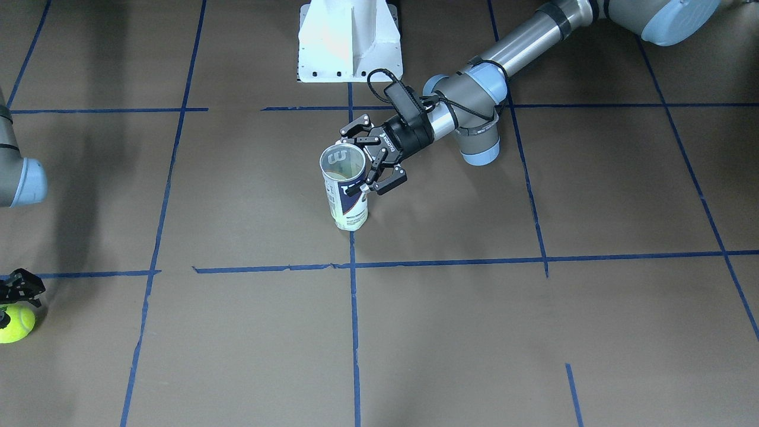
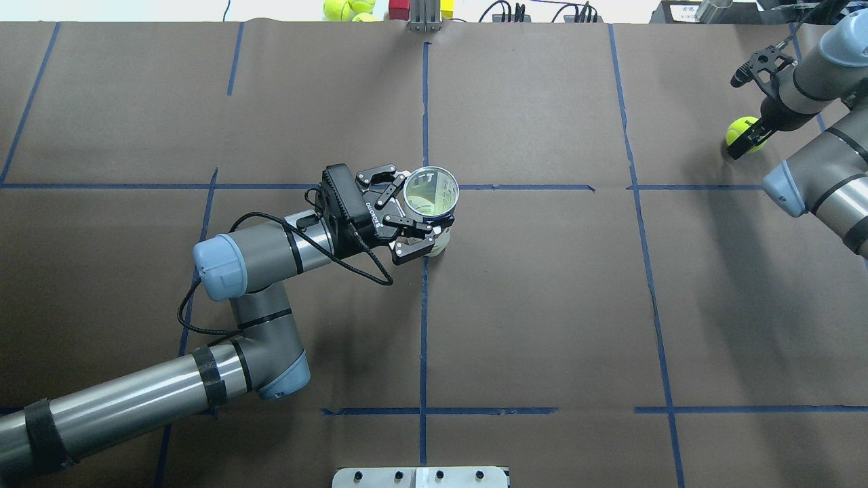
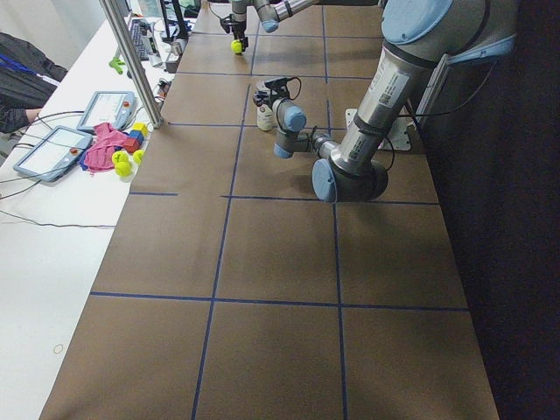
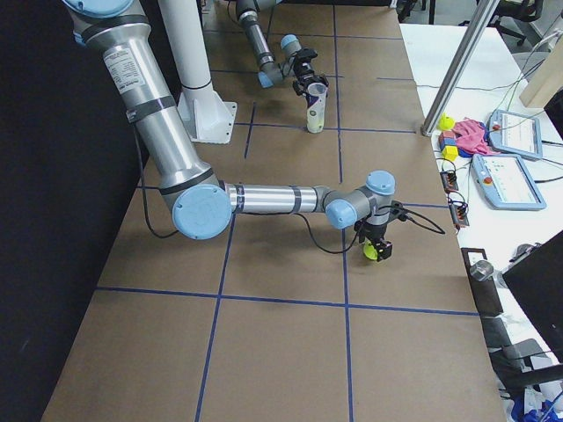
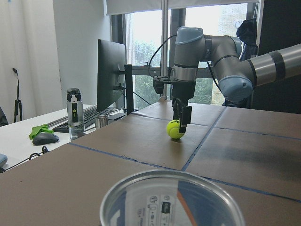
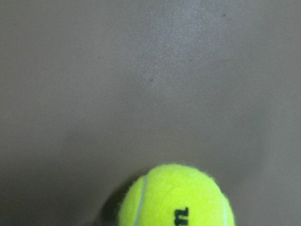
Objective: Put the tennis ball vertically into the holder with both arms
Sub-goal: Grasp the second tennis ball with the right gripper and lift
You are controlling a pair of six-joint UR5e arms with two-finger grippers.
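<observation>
Holder (image 1: 347, 204), upright with mouth upward, is clamped by the left claw (image 2: 410, 213); tennis ball (image 2: 740, 131) is found well apart on the surface (image 2: 542, 305), beneath the spread right claw (image 2: 746, 108).

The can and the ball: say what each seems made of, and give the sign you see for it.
Can: clear glossy plastic, it seems; the label shows through its wall. The rim looks like shiny metal. Ball: fuzzy yellow-green felt, matt, with a pale seam.
</observation>
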